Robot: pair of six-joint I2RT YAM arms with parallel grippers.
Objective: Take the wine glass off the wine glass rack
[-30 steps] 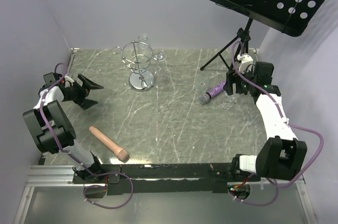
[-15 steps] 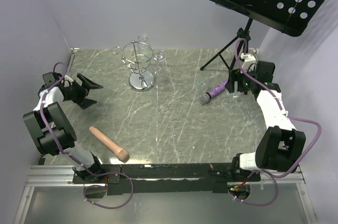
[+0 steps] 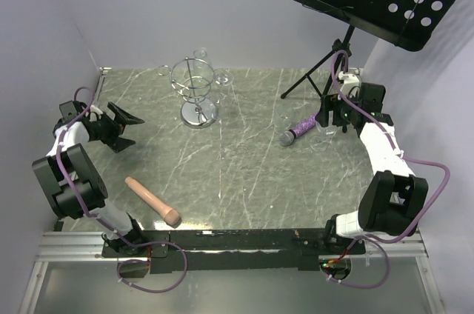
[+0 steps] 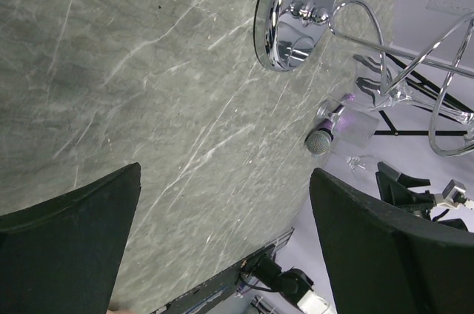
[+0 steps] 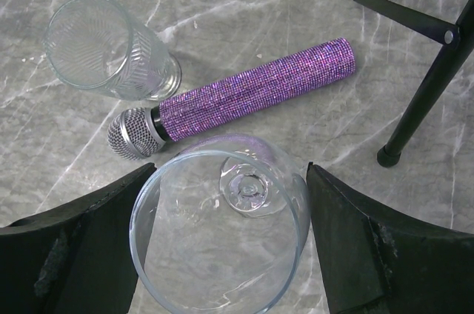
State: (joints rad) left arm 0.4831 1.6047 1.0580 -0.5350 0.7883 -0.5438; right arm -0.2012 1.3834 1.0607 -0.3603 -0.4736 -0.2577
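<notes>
One wine glass (image 5: 221, 255) stands upright on the table (image 5: 415, 210) directly under the right gripper (image 5: 231, 177). Its bowl fills the gap between the fingers, which are spread wide. Whether a pad touches the rim or the bowl cannot be told.

The glass is thin and clear, so it is likely light, brittle and slick. It also looks top-heavy on its small foot, and a nudge at the rim could tip it. The safest hold looks to be across the widest part of the bowl with gentle pressure, or low on the stem.

The right arm reaches along the right side of the table, its wrist bent so the fingers point down over the glass. Just beyond lie a purple microphone (image 5: 252, 99) and, beside its head, a tumbler (image 5: 111, 47). Farther on is a leg of the black music stand (image 5: 426, 84).

The left gripper (image 4: 226, 173) sits low at the left edge, agape and empty, facing the wine glass rack (image 3: 195, 95). The rack is at the back, well apart from the standing glass. Another glass (image 3: 223, 77) hangs on it.
</notes>
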